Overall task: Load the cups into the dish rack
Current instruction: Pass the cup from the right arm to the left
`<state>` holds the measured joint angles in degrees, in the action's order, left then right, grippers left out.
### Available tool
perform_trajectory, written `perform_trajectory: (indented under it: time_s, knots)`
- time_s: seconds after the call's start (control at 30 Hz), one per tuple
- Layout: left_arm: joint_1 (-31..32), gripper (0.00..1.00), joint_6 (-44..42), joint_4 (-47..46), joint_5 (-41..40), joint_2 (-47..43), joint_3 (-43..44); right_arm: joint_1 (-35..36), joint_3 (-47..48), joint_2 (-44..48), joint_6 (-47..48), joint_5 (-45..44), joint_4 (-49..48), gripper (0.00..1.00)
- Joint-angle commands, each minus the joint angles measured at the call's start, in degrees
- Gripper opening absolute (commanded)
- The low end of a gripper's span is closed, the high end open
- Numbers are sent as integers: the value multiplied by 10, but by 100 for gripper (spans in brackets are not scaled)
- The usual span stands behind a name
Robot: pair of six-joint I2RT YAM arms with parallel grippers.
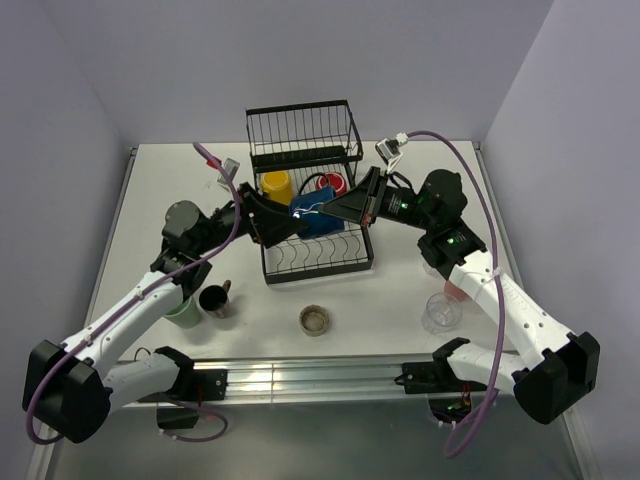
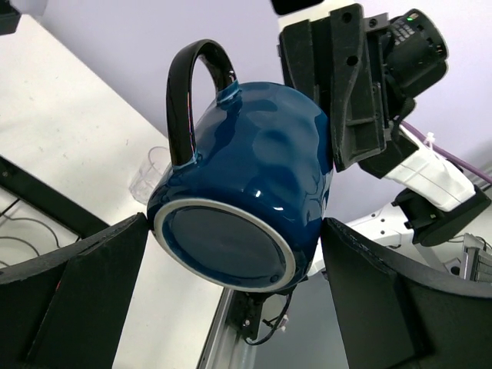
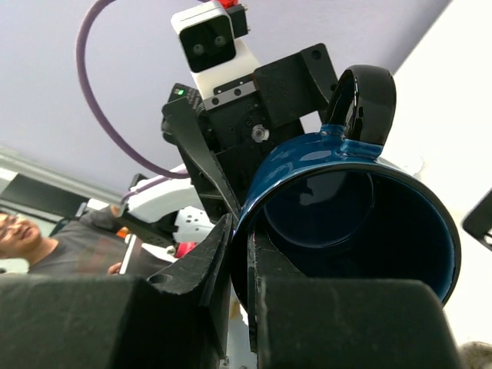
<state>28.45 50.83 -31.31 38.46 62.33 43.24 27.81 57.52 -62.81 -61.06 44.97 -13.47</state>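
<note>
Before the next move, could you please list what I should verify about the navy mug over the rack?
1. Right gripper pinching navy mug rim: ok.
2. Left gripper flanking the mug's base: ok.
3. Left gripper's hold firm: cannot tell.
4. Mug above dish rack: ok.
5. Near dividers free: ok.

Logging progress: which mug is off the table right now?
The navy mug with the black handle, above the dish rack: the right gripper pinches its rim, and the left gripper straddles its base. No other mug is gripped.
</note>
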Motion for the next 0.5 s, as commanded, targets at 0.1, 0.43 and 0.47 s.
perform_trajectory:
  time_s: [0.1,0.43,0.47]
  knots:
    - [2,99,-17,-10,22,3,4,11,9,26,-104,72,-208,0]
    - [2,99,-6,-35,36,5,-10,11,-13,15,-170,71,-320,0]
    - [2,99,-6,-35,36,6,-9,12,-14,13,-173,71,-323,0]
